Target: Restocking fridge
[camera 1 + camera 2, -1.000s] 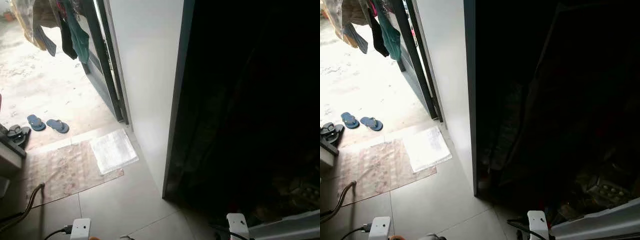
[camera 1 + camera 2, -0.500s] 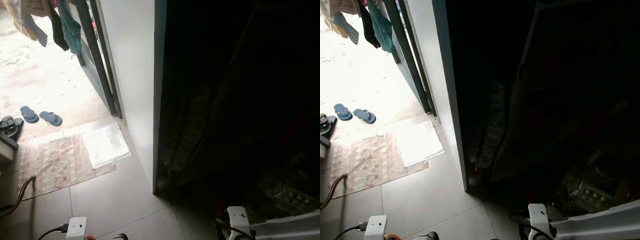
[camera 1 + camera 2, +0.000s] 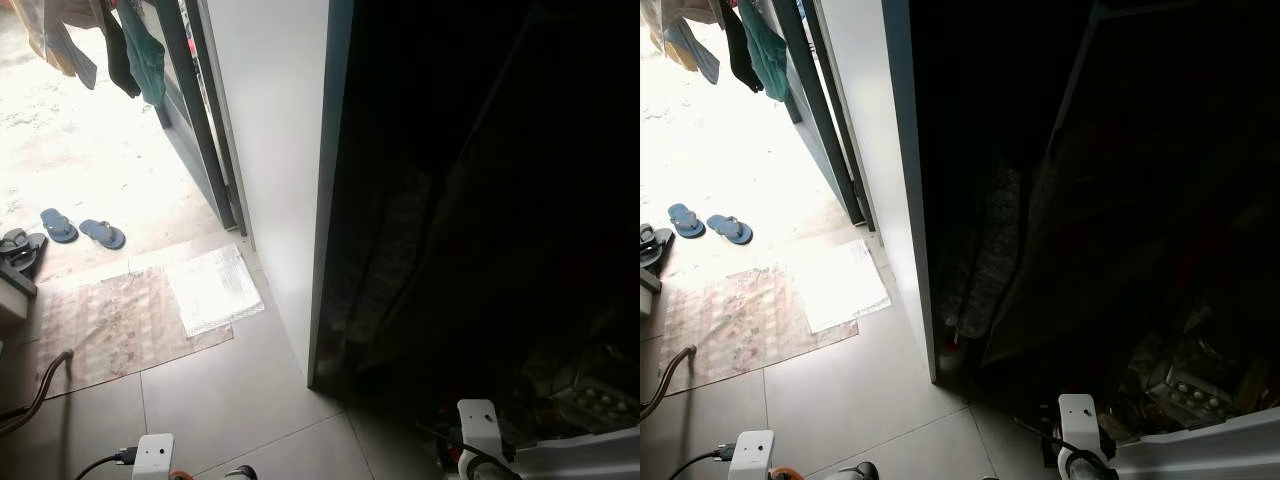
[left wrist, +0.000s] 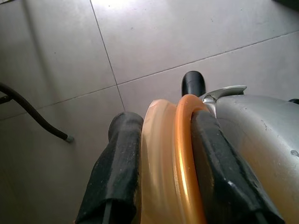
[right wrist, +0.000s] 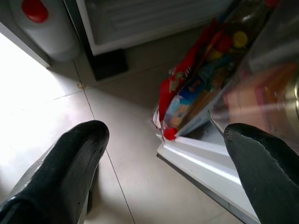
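Through my head camera I look down at a pale tiled floor (image 3: 230, 400) beside a white fridge wall (image 3: 275, 150), whose interior to my right is too dark to read. Past it a doorway opens on a bright yard, where blue flip-flops (image 3: 82, 230) lie near a patterned mat (image 3: 110, 325) with a white cloth (image 3: 212, 288) laid on its corner, and clothes (image 3: 135, 50) hang above. My two white wrist housings sit at the bottom edge. In my left wrist view, my left gripper (image 4: 166, 154) has its jaws clamped on a round container (image 4: 163, 158), translucent cream with an orange rim, held edge-on between the two black fingers (image 4: 117, 168) above the floor tiles; a dark hose (image 4: 32, 114) trails across the floor beside it. In my right wrist view, my right gripper (image 5: 168, 158) has its jaws wide apart and holds nothing. Between the fingertips (image 5: 77, 149) I see the open fridge door shelf (image 5: 201, 158), just ahead, carrying a colourful red-edged packet (image 5: 187, 98) and a clear tub (image 5: 261, 98). A white jug with a red cap (image 5: 44, 23) stands further off on the floor.
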Available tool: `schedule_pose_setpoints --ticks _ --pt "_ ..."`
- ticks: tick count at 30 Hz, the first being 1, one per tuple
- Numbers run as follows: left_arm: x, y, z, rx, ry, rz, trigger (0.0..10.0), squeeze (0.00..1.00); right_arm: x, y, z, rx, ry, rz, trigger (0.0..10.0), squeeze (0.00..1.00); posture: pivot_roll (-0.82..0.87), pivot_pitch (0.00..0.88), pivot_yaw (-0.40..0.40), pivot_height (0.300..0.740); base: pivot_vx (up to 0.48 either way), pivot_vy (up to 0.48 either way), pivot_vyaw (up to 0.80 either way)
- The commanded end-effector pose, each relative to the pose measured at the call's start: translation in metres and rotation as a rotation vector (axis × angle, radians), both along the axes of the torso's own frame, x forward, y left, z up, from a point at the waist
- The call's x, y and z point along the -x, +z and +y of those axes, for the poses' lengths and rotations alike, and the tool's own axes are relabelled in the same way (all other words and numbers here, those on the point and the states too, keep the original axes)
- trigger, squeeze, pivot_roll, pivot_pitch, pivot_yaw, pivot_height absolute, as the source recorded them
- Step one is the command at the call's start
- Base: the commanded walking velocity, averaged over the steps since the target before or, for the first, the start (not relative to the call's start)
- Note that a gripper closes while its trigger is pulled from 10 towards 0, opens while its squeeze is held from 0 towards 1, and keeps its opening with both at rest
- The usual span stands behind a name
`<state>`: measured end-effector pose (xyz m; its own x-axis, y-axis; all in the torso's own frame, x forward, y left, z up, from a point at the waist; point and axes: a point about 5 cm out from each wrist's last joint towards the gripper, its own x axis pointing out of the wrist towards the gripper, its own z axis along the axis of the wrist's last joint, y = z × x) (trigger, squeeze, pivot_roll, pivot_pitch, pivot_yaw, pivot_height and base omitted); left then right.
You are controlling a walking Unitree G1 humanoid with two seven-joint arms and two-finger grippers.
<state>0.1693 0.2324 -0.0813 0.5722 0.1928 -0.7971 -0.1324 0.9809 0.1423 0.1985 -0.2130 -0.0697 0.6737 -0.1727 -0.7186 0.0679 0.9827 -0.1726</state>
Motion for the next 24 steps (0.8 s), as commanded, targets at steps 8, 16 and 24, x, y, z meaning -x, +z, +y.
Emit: schedule_pose_setpoints --ticks 8,16,24 --pt "0.001 -0.003 -0.009 0.046 -0.012 -0.003 10.0 0.00 -0.007 0.005 0.000 -0.007 -0.028 -0.056 10.0 0.00 -0.05 0.180 -0.055 0.740 0.000 0.000 0.00" --pt "0.000 -0.002 -0.010 0.050 -0.012 -0.010 10.0 0.00 -0.023 0.018 -0.012 0.047 -0.046 -0.119 10.0 0.00 -0.05 0.180 -0.057 0.740 0.000 0.000 0.00" --pt "0.002 -0.004 -0.012 0.055 -0.010 -0.001 10.0 0.00 -0.025 0.021 -0.016 0.087 -0.064 -0.136 10.0 0.00 -0.05 0.181 -0.056 0.740 0.000 0.000 0.00"
